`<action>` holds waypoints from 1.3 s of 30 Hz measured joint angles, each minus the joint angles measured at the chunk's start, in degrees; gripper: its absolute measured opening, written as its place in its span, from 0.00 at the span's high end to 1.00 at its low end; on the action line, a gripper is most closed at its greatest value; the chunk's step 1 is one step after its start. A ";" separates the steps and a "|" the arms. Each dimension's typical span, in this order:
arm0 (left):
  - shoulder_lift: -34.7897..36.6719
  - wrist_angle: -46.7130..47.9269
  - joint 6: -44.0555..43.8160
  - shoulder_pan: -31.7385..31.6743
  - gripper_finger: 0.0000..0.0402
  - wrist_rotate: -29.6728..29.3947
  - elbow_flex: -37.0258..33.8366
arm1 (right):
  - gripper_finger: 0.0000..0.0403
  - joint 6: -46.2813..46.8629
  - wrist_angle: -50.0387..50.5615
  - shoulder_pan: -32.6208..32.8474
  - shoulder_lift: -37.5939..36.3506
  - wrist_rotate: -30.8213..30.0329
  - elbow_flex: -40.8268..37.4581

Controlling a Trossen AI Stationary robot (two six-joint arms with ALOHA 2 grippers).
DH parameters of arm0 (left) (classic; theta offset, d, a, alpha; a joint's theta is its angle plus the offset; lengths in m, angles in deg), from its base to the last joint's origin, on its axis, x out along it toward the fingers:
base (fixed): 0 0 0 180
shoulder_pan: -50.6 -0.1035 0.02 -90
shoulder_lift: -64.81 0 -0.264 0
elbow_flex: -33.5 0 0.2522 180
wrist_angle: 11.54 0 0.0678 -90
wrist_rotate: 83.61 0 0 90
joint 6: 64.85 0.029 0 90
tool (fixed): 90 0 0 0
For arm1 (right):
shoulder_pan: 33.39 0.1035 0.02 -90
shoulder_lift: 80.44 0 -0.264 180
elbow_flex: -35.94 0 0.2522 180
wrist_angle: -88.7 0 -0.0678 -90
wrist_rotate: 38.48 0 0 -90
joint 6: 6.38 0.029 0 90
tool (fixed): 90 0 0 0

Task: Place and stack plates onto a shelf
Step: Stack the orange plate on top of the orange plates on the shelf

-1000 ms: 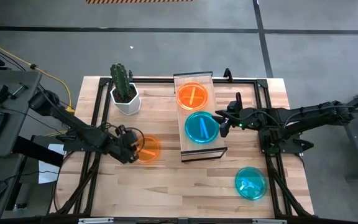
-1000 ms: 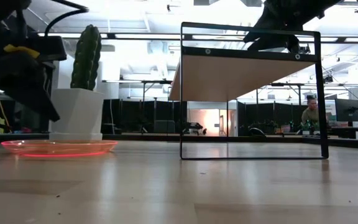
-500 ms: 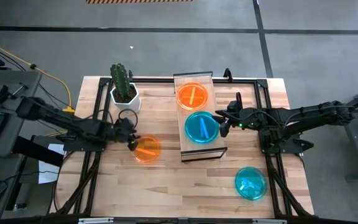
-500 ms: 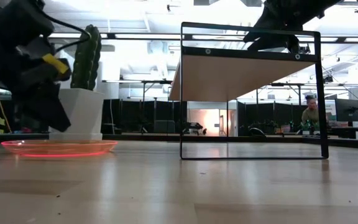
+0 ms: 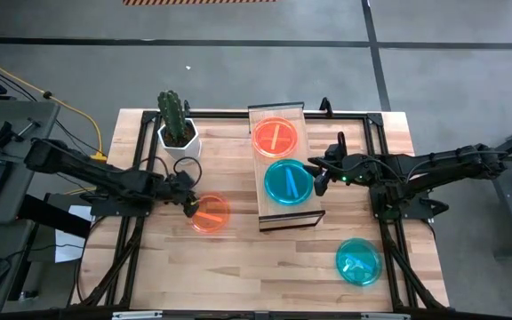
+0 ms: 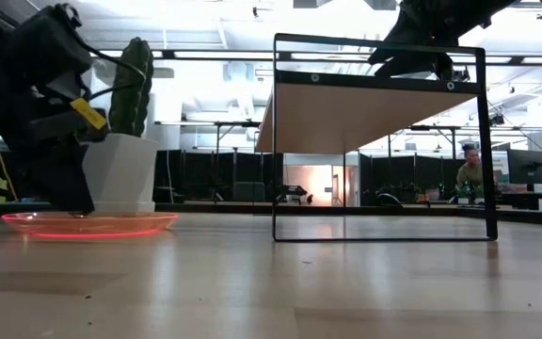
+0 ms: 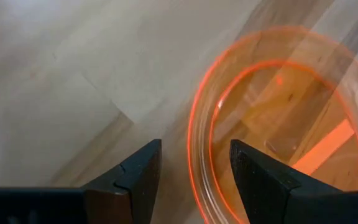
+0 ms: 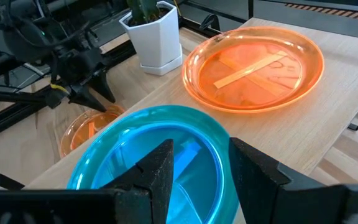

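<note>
At the near rim of the loose orange plate, the left gripper has come in from beside the plate and dropped to table height over the last second. Its fingers stand apart, straddling the plate's edge, one outside the rim and one just over it (contact cannot be confirmed). Judgement: this is the approach to a rim grasp; closing is the step not yet done.

Beyond the left gripper, on the shelf, lie a stack of two orange plates and a stack of two teal plates, side by side. The right gripper has not moved; it hovers beside the teal stack with fingers apart, holding nothing. A further teal plate lies on the table, well apart from both grippers.

A cactus pot stands close behind the left gripper and may crowd the lift. Both shelf places are occupied, so the loose plates must go on top of those.
</note>
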 joint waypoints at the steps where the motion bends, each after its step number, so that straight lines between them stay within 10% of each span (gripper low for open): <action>1: -0.72 -0.23 -0.06 0.03 0.55 0.73 0.00 | 0.66 0.00 -0.02 0.01 0.00 0.02 0.00; 12: -3.99 -4.26 0.17 0.00 0.61 4.67 0.13 | 0.66 0.00 0.00 0.01 0.00 0.13 0.00; 22: -3.42 -4.01 2.25 0.11 0.98 9.18 0.13 | 0.66 0.00 0.00 0.01 0.00 0.11 0.00; 39: 7.62 3.75 3.57 0.09 1.00 11.59 6.93 | 0.66 0.00 0.02 0.01 0.00 0.09 0.00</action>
